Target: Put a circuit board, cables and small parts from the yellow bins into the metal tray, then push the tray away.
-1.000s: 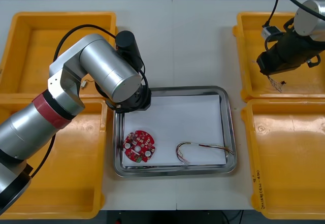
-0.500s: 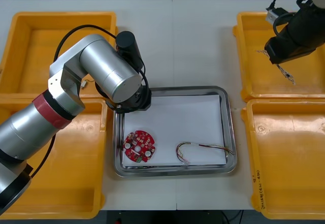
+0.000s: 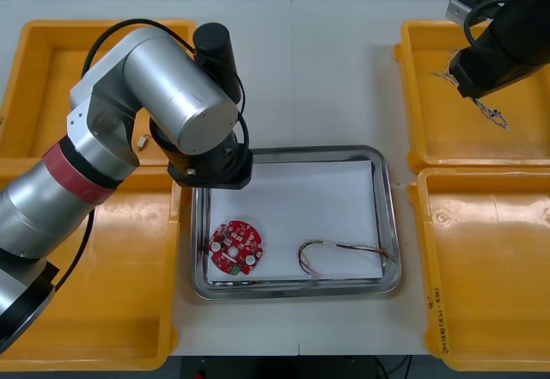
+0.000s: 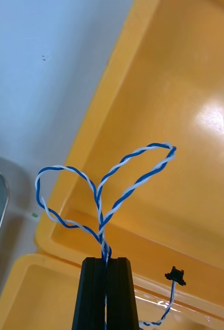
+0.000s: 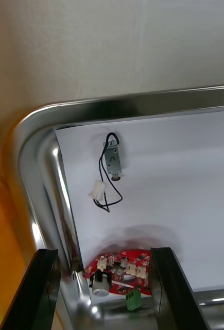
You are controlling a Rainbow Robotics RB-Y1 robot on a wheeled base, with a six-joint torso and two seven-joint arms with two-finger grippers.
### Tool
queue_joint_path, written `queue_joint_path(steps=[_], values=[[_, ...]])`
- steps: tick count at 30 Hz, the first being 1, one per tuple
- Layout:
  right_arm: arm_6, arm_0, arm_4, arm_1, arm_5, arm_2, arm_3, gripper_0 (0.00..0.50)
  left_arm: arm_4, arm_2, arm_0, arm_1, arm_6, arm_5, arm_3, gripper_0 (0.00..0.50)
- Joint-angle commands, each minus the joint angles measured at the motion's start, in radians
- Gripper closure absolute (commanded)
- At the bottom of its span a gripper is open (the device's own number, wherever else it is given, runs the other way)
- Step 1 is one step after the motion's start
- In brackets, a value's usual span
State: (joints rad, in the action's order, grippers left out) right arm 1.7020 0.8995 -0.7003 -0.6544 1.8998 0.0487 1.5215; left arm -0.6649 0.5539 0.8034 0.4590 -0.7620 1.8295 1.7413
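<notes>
Right gripper (image 4: 105, 262) closed on the twisted blue and white cable (image 4: 99, 211), the two fingers (image 4: 91, 294) parted only by the thickness of the strands. The cable rose from between the tips and split into two loops, and a free end with a black plug (image 4: 174, 275) hung just beside the fingers. In the front view this gripper was held above the far right bin (image 3: 447, 143), with the cable dangling over the bin floor, well apart from the tray (image 3: 391, 224). Left gripper (image 5: 104, 252) wide open and holding nothing, its fingers standing far apart over the far left corner of the tray. The small metal part (image 5: 112, 159), with a thin black wire and a white plug, lay on the white lining (image 5: 184, 170) beyond the fingertips, close to the tray corner and apart from the board (image 3: 235, 247). The board lay flat in the near left part of the tray. A second cable (image 3: 339, 248) was curled in the near right part, apart from the board. The tray stood on the table (image 3: 344, 70) between the bins, with the left arm reaching over its left rim
</notes>
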Motion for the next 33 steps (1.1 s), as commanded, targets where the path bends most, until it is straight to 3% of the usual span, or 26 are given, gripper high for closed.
queue_joint_path(steps=[1, 10, 23, 33], values=[[-0.019, 0.018, -0.058, -0.033, 0.008, -0.029, 0.057, 0.5, -0.03, -0.077, 0.088, -0.019, -0.069, 0.068, 0.047, 0.0], [-0.007, 0.018, -0.177, -0.033, -0.033, 0.028, 0.103, 0.5, -0.062, -0.2, 0.125, 0.007, -0.217, 0.09, 0.032, 0.0], [0.018, 0.021, -0.214, -0.027, -0.159, 0.26, 0.218, 0.5, -0.062, -0.311, 0.139, 0.086, -0.531, 0.09, -0.109, 0.0], [0.025, 0.044, -0.205, 0.032, -0.226, 0.415, 0.233, 0.5, -0.013, -0.391, 0.139, 0.11, -0.743, 0.077, -0.213, 0.0]])
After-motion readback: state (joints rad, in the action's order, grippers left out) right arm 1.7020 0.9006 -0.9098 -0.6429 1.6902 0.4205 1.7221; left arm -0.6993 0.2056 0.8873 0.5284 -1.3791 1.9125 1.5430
